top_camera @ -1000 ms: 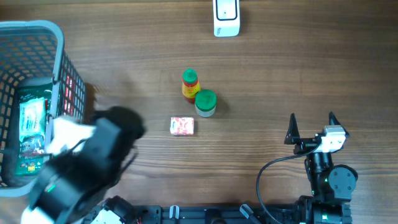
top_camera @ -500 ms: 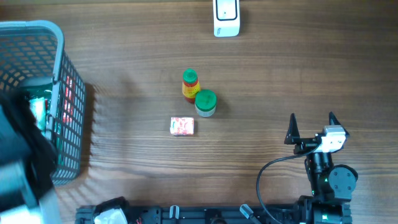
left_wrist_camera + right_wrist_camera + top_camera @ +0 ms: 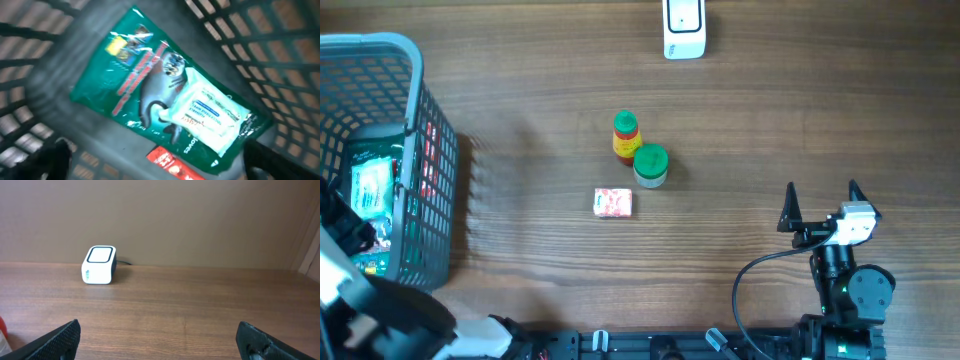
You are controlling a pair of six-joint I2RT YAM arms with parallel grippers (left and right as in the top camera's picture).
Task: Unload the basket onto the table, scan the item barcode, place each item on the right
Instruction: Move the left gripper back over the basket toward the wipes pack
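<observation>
left pincer (image 3: 167,160) wide, empty, over pouch (image 3: 160,95) lying flat in basket (image 3: 415,60) at 9 o'clock | right pincer (image 3: 820,200) wide, idle at 4 o'clock | go down, close on an item in the basket

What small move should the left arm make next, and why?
Probably lower the left hand further into the basket to grasp an item. The hand is open above the green pouch, which lies flat on the basket floor with nothing holding it. The small pink box lies on the table.
</observation>
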